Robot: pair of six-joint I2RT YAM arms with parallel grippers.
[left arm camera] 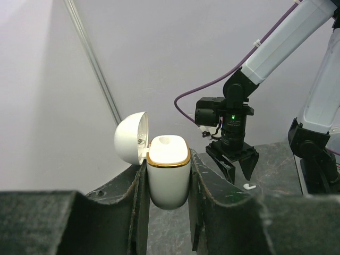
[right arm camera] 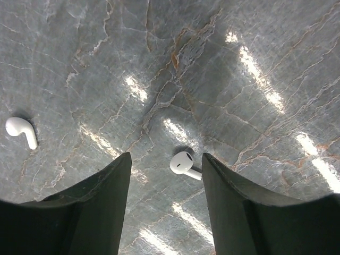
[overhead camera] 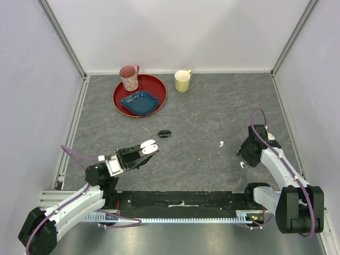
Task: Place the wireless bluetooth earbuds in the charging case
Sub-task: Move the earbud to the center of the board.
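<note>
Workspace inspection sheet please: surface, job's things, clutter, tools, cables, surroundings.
Surface: grey marbled table, glare patches.
Job's things: charging case, lid open, upright in left tool; one earbud lying between the fingers of right tool; other earbud apart.
Clutter: red plate holding blue dish, pink mug at its far rim; yellow mug; small black object.
Tools: left tool shut on charging case; right tool open.
Cables: purple cables along both arms.
Surroundings: white walls, metal frame rails.
</note>
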